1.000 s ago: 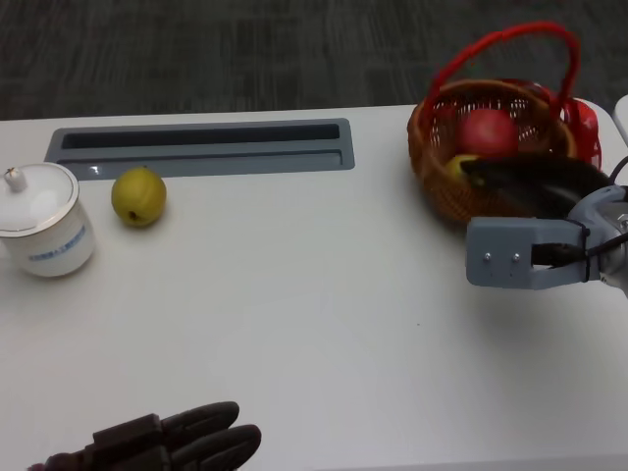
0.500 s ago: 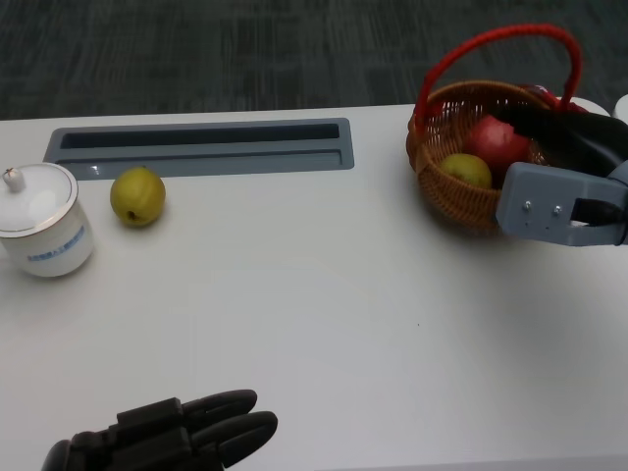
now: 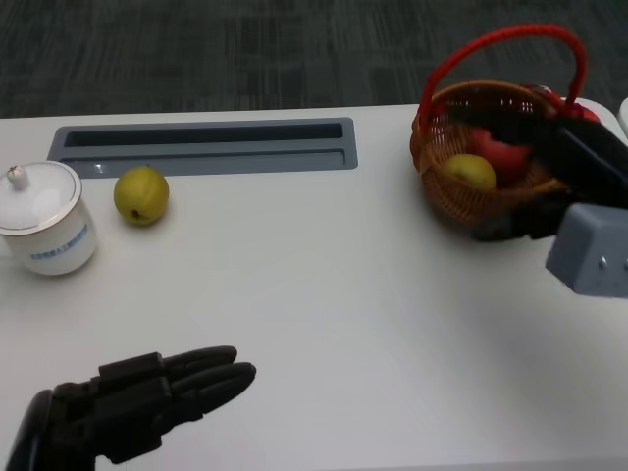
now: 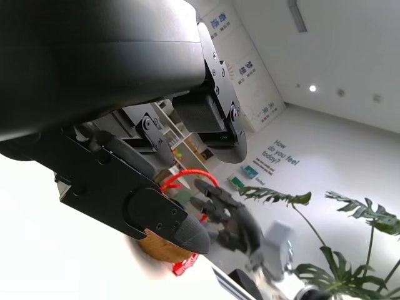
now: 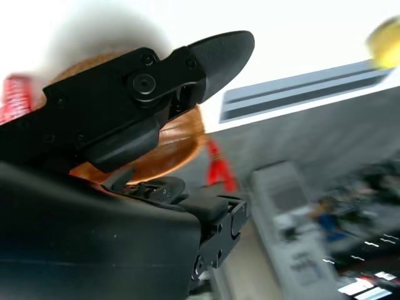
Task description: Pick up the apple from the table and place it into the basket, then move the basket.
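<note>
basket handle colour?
Red; the basket handle arches over the woven brown basket, clearest in the head view.

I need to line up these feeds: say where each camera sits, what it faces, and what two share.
Head view: looks down at the table; left hand, right hand at the basket.
Left wrist view: behind the left hand, facing across the room.
Right wrist view: behind the right hand, facing the basket.
All three share the red-handled basket.

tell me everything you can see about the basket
The basket is round, woven from brown wicker, with a red arched handle. It stands upright at the table's far right, holding a red apple and a yellow-green fruit. The right hand reaches over its right rim, its fingers open.
</note>
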